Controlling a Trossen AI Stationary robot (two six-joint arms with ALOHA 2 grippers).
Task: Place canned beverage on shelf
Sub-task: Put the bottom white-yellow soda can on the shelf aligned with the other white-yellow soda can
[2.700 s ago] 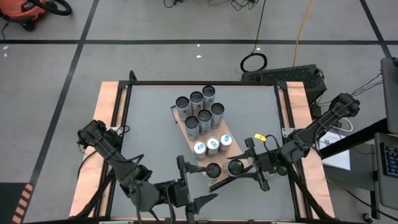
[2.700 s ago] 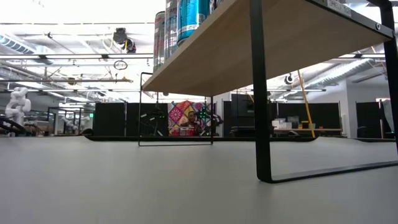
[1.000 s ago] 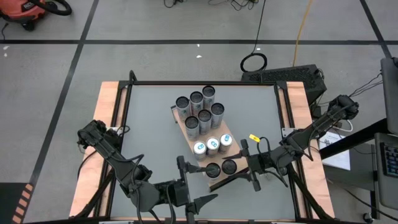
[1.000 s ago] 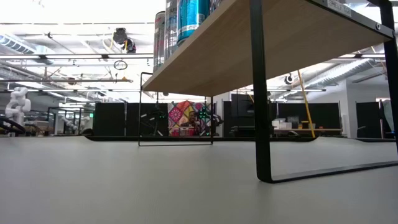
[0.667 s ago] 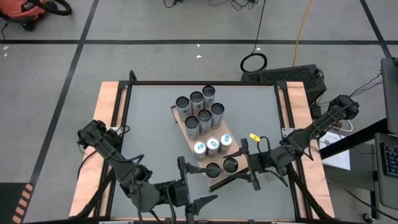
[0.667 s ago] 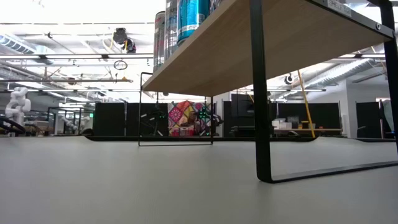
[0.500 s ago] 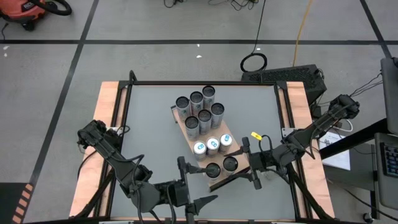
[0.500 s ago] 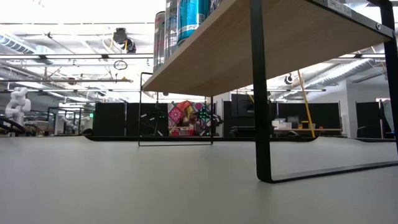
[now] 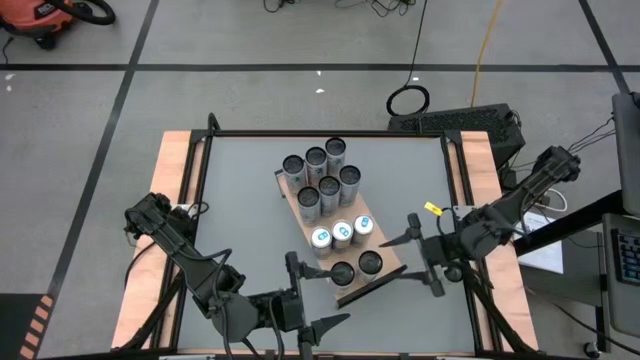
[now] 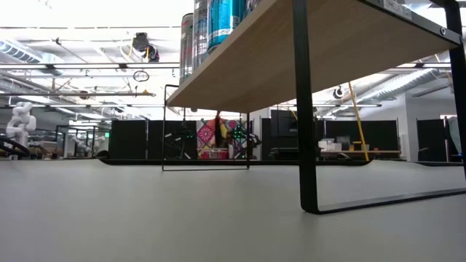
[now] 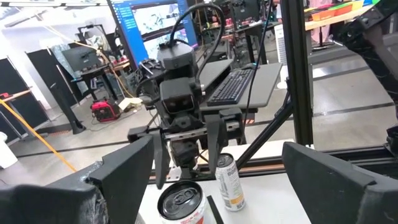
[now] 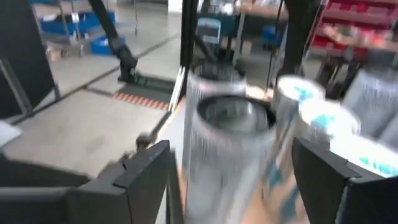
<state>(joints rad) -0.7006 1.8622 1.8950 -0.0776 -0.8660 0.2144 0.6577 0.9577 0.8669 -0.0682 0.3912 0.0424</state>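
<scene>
The shelf (image 9: 356, 290) is a light-brown board on black legs, running slantwise across the grey table. It carries several upright cans at its far end, a row of three blue-and-white-topped cans (image 9: 342, 233) in the middle, and two dark-topped cans (image 9: 342, 272) (image 9: 370, 263) at its near end. My right gripper (image 9: 408, 256) is open just right of the near-right can (image 12: 227, 149), clear of it. My left gripper (image 9: 316, 294) is open and empty by the shelf's near end, facing the near-left can (image 11: 180, 202). The low view shows the shelf's underside (image 10: 291, 58).
The shelf's thin black legs (image 10: 302, 109) stand on the tabletop. A raised wooden border with a black frame (image 9: 455, 180) runs around the table. Bare grey tabletop lies left of the shelf (image 9: 240, 210) and right of it (image 9: 410, 180).
My right gripper has drawn back toward the table's right edge, away from the near-right dark-topped can. The can stays upright on the shelf's near end, beside the other dark-topped can.
</scene>
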